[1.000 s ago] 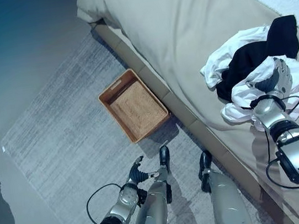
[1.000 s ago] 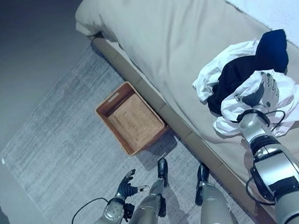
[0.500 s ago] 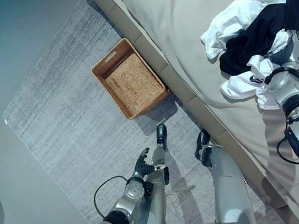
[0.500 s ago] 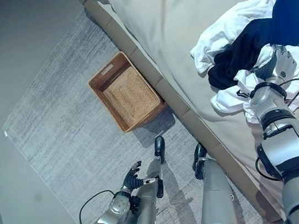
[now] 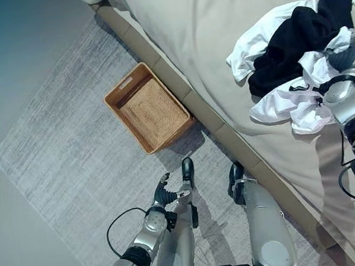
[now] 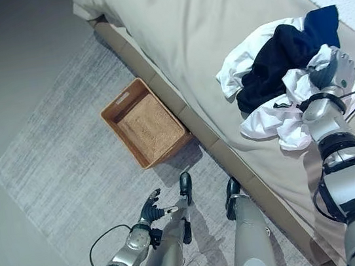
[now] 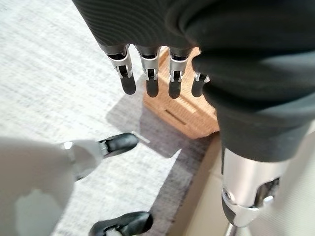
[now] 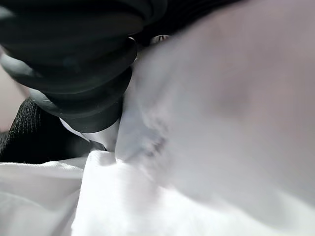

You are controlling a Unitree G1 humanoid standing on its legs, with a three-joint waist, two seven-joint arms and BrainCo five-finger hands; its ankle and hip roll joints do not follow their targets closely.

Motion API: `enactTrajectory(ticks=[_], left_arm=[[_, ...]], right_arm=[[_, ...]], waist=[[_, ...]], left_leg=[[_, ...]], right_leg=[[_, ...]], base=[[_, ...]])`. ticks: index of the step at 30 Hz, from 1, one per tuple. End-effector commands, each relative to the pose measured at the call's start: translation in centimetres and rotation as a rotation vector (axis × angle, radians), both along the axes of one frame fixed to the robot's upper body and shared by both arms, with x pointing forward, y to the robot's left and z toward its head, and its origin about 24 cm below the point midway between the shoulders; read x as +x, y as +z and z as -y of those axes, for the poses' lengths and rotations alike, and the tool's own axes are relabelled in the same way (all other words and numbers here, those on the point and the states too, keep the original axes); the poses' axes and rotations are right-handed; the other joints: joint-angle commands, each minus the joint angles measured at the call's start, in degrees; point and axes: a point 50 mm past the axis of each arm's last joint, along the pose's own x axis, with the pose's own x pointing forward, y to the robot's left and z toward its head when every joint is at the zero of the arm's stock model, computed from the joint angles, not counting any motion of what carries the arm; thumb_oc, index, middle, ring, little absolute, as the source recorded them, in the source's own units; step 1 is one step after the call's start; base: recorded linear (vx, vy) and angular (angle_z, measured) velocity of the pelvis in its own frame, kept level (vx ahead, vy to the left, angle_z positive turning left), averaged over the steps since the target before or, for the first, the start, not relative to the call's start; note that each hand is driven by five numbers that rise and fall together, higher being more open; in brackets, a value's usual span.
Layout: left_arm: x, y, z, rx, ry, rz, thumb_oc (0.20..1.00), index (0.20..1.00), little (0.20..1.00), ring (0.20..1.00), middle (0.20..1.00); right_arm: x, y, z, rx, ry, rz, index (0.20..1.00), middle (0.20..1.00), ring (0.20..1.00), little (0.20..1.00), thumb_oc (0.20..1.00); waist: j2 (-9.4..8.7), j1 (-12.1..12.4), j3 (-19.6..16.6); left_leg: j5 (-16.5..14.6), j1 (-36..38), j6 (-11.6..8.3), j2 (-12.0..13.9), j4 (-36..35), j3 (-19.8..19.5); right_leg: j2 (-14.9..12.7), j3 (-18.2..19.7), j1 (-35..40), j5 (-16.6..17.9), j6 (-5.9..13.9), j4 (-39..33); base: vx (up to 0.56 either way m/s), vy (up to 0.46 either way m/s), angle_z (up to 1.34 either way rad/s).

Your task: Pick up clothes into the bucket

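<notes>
Over the last second my right hand [image 5: 350, 56] has pushed deeper into the clothes [image 5: 291, 70], which lie on the bed [image 5: 216, 28] well apart from the basket [image 5: 148, 115]; white cloth now bunches round it, so I cannot tell whether its fingers have closed. I judge the grab is under way, the lift not yet done. My left hand [image 5: 163, 193] hangs low beside the basket, its fingers [image 7: 150, 73] relaxed and empty.

Silver-grey arms; dark ribbed wrist covers; silver fingers [image 7: 149, 73], dark tips.
</notes>
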Motion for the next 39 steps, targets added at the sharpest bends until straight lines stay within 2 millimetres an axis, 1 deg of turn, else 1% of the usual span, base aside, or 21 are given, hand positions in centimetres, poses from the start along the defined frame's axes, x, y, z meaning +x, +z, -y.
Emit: enactTrajectory(ticks=[1, 2, 3, 4, 5, 6, 7, 9, 10, 11, 12, 14, 16, 17, 18, 21, 22, 23, 24, 30, 39], left_arm=[[-1.4, -1.2, -1.9, 0.028, 0.062, -0.053, 1.0, 1.0, 1.0, 1.0, 1.0], [-1.4, -1.2, -1.9, 0.029, 0.062, -0.052, 1.0, 1.0, 1.0, 1.0, 1.0], [-2.2, -1.9, -2.8, 0.044, 0.087, -0.088, 1.0, 1.0, 1.0, 1.0, 1.0], [-2.2, -1.9, -2.8, 0.045, 0.087, -0.088, 1.0, 1.0, 1.0, 1.0, 1.0], [-2.9, -2.4, -3.6, 0.06, 0.105, -0.12, 1.0, 1.0, 1.0, 1.0, 1.0], [-2.8, -2.4, -3.6, 0.06, 0.104, -0.12, 1.0, 1.0, 1.0, 1.0, 1.0], [-3.6, -2.9, -4.6, 0.076, 0.135, -0.159, 1.0, 1.0, 1.0, 1.0, 1.0], [-3.8, -3.1, -4.9, 0.084, 0.144, -0.172, 1.0, 1.0, 1.0, 1.0, 1.0], [-4.3, -3.4, -5.4, 0.089, 0.16, -0.191, 1.0, 1.0, 1.0, 1.0, 1.0], [-4.3, -3.4, -5.5, 0.091, 0.16, -0.191, 1.0, 1.0, 1.0, 1.0, 1.0], [-4.7, -3.6, -5.8, 0.095, 0.176, -0.206, 1.0, 1.0, 1.0, 1.0, 1.0], [-5.0, -3.7, -6.3, 0.104, 0.189, -0.219, 1.0, 1.0, 1.0, 1.0, 1.0], [-5.1, -3.8, -6.5, 0.109, 0.19, -0.223, 1.0, 1.0, 1.0, 1.0, 1.0], [-5.2, -3.8, -6.7, 0.111, 0.192, -0.227, 1.0, 1.0, 1.0, 1.0, 1.0], [-5.4, -3.9, -6.9, 0.114, 0.193, -0.234, 1.0, 1.0, 1.0, 1.0, 1.0], [-5.5, -4.0, -7.1, 0.112, 0.202, -0.244, 1.0, 1.0, 1.0, 1.0, 1.0], [-5.8, -4.2, -7.2, 0.11, 0.203, -0.263, 1.0, 1.0, 1.0, 1.0, 1.0], [-5.8, -4.2, -7.2, 0.109, 0.204, -0.262, 1.0, 1.0, 1.0, 1.0, 1.0], [-6.3, -4.5, -7.4, 0.106, 0.209, -0.288, 1.0, 1.0, 1.0, 1.0, 1.0], [-7.0, -5.0, -7.3, 0.1, 0.213, -0.325, 1.0, 1.0, 1.0, 1.0, 1.0], [-7.1, -5.0, -7.6, 0.112, 0.216, -0.335, 1.0, 1.0, 1.0, 1.0, 1.0]], right_arm=[[-1.6, 4.7, 0.9, -0.072, 0.018, 0.214, 0.2, 0.2, 0.2, 0.2, 0.2], [-1.6, 4.7, 0.9, -0.072, 0.017, 0.215, 0.2, 0.2, 0.2, 0.2, 0.2], [-2.1, 6.2, 0.8, -0.095, 0.031, 0.273, 0.2, 0.2, 0.2, 0.2, 0.2], [-2.1, 6.2, 0.8, -0.094, 0.03, 0.273, 0.2, 0.2, 0.2, 0.2, 0.2], [-2.5, 7.3, 1.0, -0.105, 0.028, 0.317, 0.2, 0.2, 0.2, 0.2, 0.2], [-2.5, 7.3, 1.0, -0.104, 0.028, 0.318, 0.2, 0.2, 0.2, 0.2, 0.2], [-3.0, 9.1, 0.6, -0.129, 0.047, 0.391, 0.2, 0.2, 0.2, 0.2, 0.2], [-3.3, 9.6, 0.4, -0.137, 0.055, 0.419, 0.2, 0.2, 0.2, 0.2, 0.2], [-3.8, 10.6, 0.1, -0.153, 0.068, 0.478, 0.2, 0.2, 0.2, 0.2, 0.2], [-3.8, 10.6, 0.1, -0.152, 0.067, 0.477, 0.2, 0.2, 0.2, 0.2, 0.2], [-4.4, 11.3, -0.1, -0.155, 0.079, 0.535, 0.2, 0.2, 0.2, 0.2, 0.2], [-4.7, 11.7, -0.3, -0.169, 0.09, 0.55, 0.2, 0.2, 0.2, 0.2, 0.2], [-4.7, 11.4, -0.2, -0.167, 0.094, 0.538, 0.2, 0.2, 0.2, 0.2, 0.2], [-4.6, 11.2, -0.1, -0.167, 0.101, 0.518, 0.347, 0.347, 0.347, 0.347, 0.347], [-4.0, 10.7, -0.2, -0.155, 0.13, 0.457, 1.0, 1.0, 1.0, 1.0, 1.0], [-3.2, 10.1, -0.5, -0.12, 0.178, 0.394, 1.0, 1.0, 1.0, 1.0, 1.0], [-2.5, 9.3, -0.4, -0.098, 0.205, 0.309, 0.539, 0.539, 0.539, 0.539, 0.539], [-2.4, 9.3, -0.5, -0.099, 0.207, 0.309, 0.373, 0.373, 0.373, 0.373, 0.373], [-1.8, 8.7, -0.6, -0.078, 0.232, 0.247, 0.2, 0.2, 0.2, 0.2, 0.2], [-0.9, 7.9, -0.9, -0.046, 0.252, 0.187, 0.2, 0.2, 0.2, 0.2, 0.2], [-0.6, 9.9, -1.5, -0.088, 0.271, 0.203, 0.2, 0.2, 0.2, 0.2, 0.2]], waist=[[-5.38, -0.8, -3.3], [-5.33, -0.8, -3.3], [-6.25, -1.0, -4.2], [-6.22, -1.0, -4.2], [-6.88, -1.0, -5.2], [-6.85, -1.0, -5.3], [-7.46, -1.1, -6.2], [-7.8, -1.1, -6.7], [-8.09, -1.1, -7.5], [-8.14, -1.1, -7.6], [-8.42, -1.0, -8.3], [-8.89, -0.8, -9.0], [-9.16, -0.6, -9.2], [-9.45, -0.5, -9.5], [-10.05, -0.2, -9.9], [-10.73, -0.1, -10.3], [-11.34, 0.1, -10.7], [-11.32, 0.1, -10.7], [-11.92, 0.1, -11.0], [-12.39, 0.1, -11.3], [-12.79, 0.4, -11.6]], left_leg=[[-5.7, 5.7, -0.5, 1.0, -0.5, 3.4], [-5.4, 5.6, -0.45, 1.0, -0.6, 3.4], [-6.3, 6.8, -0.25, 0.9, -0.3, 4.2], [-6.0, 6.6, -0.21, 0.9, -0.4, 4.2], [-6.8, 7.7, 0.01, 0.8, -0.3, 4.9], [-6.6, 7.5, 0.06, 0.8, -0.3, 4.8], [-7.2, 8.6, 0.3, 0.8, -0.3, 5.5], [-7.1, 8.6, 0.45, 0.7, -0.3, 5.7], [-7.2, 9.1, 0.59, 0.5, -0.4, 6.0], [-7.2, 9.1, 0.6, 0.5, -0.4, 6.0], [-7.4, 9.4, 0.64, 0.4, -0.5, 6.2], [-7.5, 9.7, 0.7, 0.3, -0.6, 6.4], [-7.5, 9.7, 0.69, 0.3, -0.6, 6.6], [-7.5, 9.8, 0.66, 0.3, -0.6, 6.8], [-7.6, 9.8, 0.65, 0.4, -0.6, 7.1], [-7.5, 9.7, 0.57, 0.5, -0.7, 7.5], [-7.4, 9.5, 0.47, 0.7, -0.7, 7.9], [-7.4, 9.5, 0.47, 0.7, -0.7, 8.0], [-7.3, 9.4, 0.38, 0.9, -0.7, 8.2], [-7.4, 9.8, 0.33, 1.2, -0.5, 8.8], [-7.4, 9.9, 0.37, 1.3, -0.5, 8.9]], right_leg=[[-0.2, 5.0, 6.8, 8.5, 5.99, -13.4], [-0.2, 4.9, 6.8, 8.9, 6.01, -13.7], [0.1, 5.6, 8.0, 9.1, 6.29, -14.7], [0.2, 5.5, 8.0, 9.5, 6.31, -14.9], [0.4, 6.2, 9.3, 9.7, 6.59, -16.0], [0.4, 6.2, 9.2, 10.0, 6.61, -16.3], [0.7, 7.0, 10.3, 10.1, 6.83, -17.0], [0.8, 7.2, 10.6, 10.8, 6.92, -17.7], [0.9, 7.4, 11.3, 11.0, 7.1, -18.6], [0.9, 7.4, 11.3, 11.1, 7.11, -18.7], [1.1, 7.5, 12.0, 11.4, 7.23, -19.7], [1.2, 7.6, 12.6, 11.9, 7.42, -20.8], [1.3, 7.6, 12.8, 12.2, 7.46, -21.4], [1.3, 7.5, 13.0, 12.5, 7.53, -21.7], [1.5, 7.8, 13.2, 13.1, 7.57, -22.7], [1.9, 8.1, 13.4, 14.1, 7.6, -24.3], [2.1, 8.1, 13.5, 14.6, 7.6, -25.1], [2.1, 8.2, 13.5, 14.7, 7.6, -25.2], [2.4, 8.5, 13.7, 15.1, 7.7, -26.1], [2.7, 8.8, 14.4, 15.5, 7.67, -26.8], [2.7, 9.0, 14.4, 15.8, 7.76, -27.1]], base=[[0.01, 0.04, -0.22], [0.04, 0.066, -0.27], [0.01, 0.037, -0.23], [0.05, 0.061, -0.28], [0.01, 0.04, -0.25], [0.04, 0.084, -0.29], [0.01, 0.075, -0.25], [0.01, 0.061, -0.2], [0.0, 0.034, -0.19], [-0.01, 0.07, -0.2], [-0.01, 0.037, -0.09], [-0.01, 0.03, -0.03], [-0.02, 0.023, -0.04], [-0.04, 0.026, -0.03], [0.0, 0.0, 0.0], [-0.04, 0.0, -0.09], [-0.02, -0.003, -0.16], [-0.03, -0.003, -0.17], [-0.01, 0.0, -0.07], [0.0, 0.008, -0.05], [0.0, 0.006, -0.05]])
